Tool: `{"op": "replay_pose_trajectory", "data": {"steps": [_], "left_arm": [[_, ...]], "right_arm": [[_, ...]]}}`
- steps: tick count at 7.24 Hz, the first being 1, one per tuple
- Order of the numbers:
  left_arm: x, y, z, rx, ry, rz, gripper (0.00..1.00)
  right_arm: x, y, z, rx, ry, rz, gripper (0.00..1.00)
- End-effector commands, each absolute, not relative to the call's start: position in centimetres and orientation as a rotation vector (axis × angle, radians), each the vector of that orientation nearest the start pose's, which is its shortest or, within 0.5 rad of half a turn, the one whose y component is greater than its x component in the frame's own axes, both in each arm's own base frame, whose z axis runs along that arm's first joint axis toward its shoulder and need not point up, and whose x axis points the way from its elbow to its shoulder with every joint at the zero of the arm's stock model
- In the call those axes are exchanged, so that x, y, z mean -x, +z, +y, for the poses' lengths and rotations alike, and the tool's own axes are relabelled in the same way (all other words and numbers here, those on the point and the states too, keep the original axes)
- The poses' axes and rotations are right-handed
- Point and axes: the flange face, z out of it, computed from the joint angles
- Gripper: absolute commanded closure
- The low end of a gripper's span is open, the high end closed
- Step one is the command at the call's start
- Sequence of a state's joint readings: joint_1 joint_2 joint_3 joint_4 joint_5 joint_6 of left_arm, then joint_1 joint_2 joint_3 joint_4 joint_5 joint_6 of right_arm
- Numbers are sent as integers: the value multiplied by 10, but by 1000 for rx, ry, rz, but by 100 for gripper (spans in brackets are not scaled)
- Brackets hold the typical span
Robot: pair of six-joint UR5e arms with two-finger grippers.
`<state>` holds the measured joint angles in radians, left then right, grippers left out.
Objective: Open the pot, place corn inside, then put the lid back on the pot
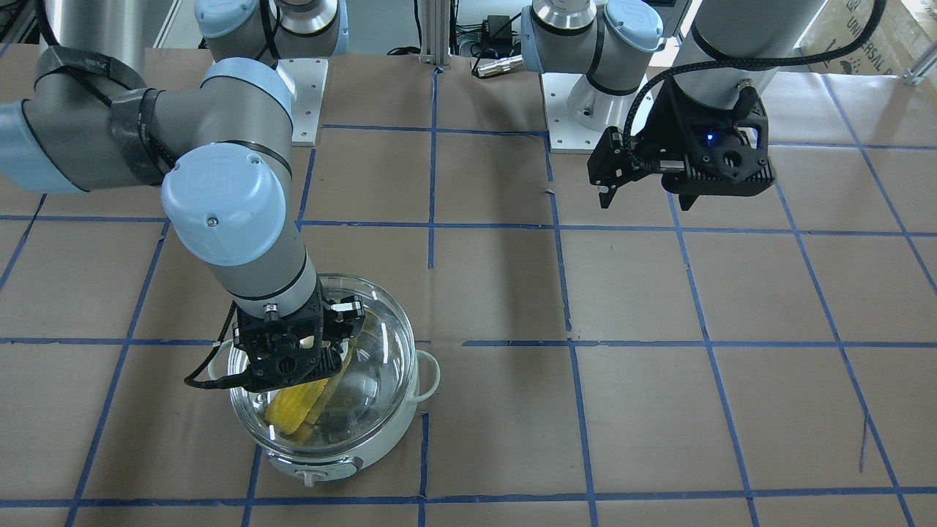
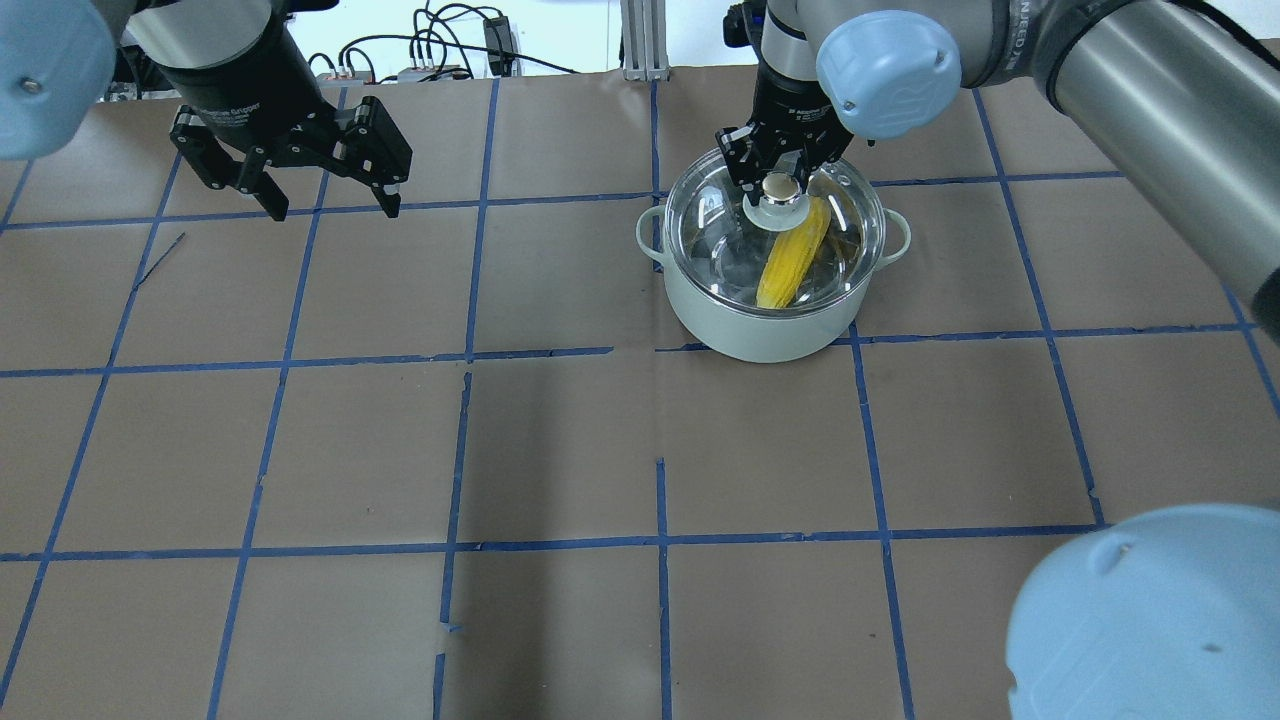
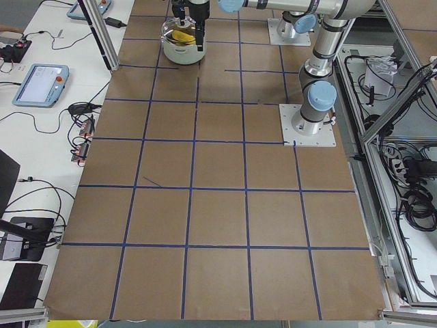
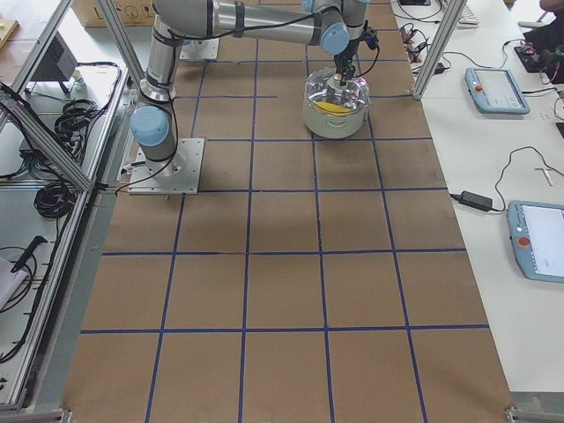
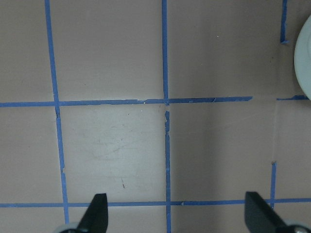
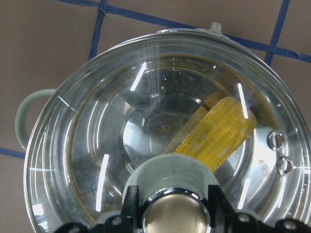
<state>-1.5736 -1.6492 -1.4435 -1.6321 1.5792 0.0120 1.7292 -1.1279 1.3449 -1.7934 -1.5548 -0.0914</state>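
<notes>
The pale mint pot [image 2: 760,335] stands on the table with the clear glass lid [image 2: 720,220] sitting on its rim. The yellow corn [image 2: 790,265] lies slanted inside, seen through the glass, also in the right wrist view [image 6: 218,136]. My right gripper [image 2: 778,180] is straight above the pot, its fingers closed against the lid's centre knob [image 6: 170,213]. My left gripper [image 2: 330,205] hangs open and empty above the table, far from the pot; its fingertips [image 5: 99,208] show over bare paper.
Brown paper with a blue tape grid [image 2: 470,352] covers the table. The pot's side handles [image 1: 428,377] stick out left and right, its control knob [image 1: 311,477] faces the operators' side. Arm bases [image 1: 578,110] stand at the robot's edge.
</notes>
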Motion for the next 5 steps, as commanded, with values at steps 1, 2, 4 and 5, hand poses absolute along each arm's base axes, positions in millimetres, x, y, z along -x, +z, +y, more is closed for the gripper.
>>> {"op": "replay_pose_trajectory", "data": {"steps": [1, 2, 4, 5], "left_arm": [[134, 502, -525, -22, 24, 3135, 0], [134, 502, -525, -19, 26, 3137, 0], [134, 502, -525, -17, 24, 3135, 0], [134, 502, -525, -17, 26, 3137, 0]], "right_arm": [[-240, 360, -635, 402, 0, 3106, 76], [-239, 361, -635, 410, -2, 3105, 76], [-238, 361, -636, 412, -4, 3105, 76], [-238, 360, -636, 414, -2, 3105, 76]]}}
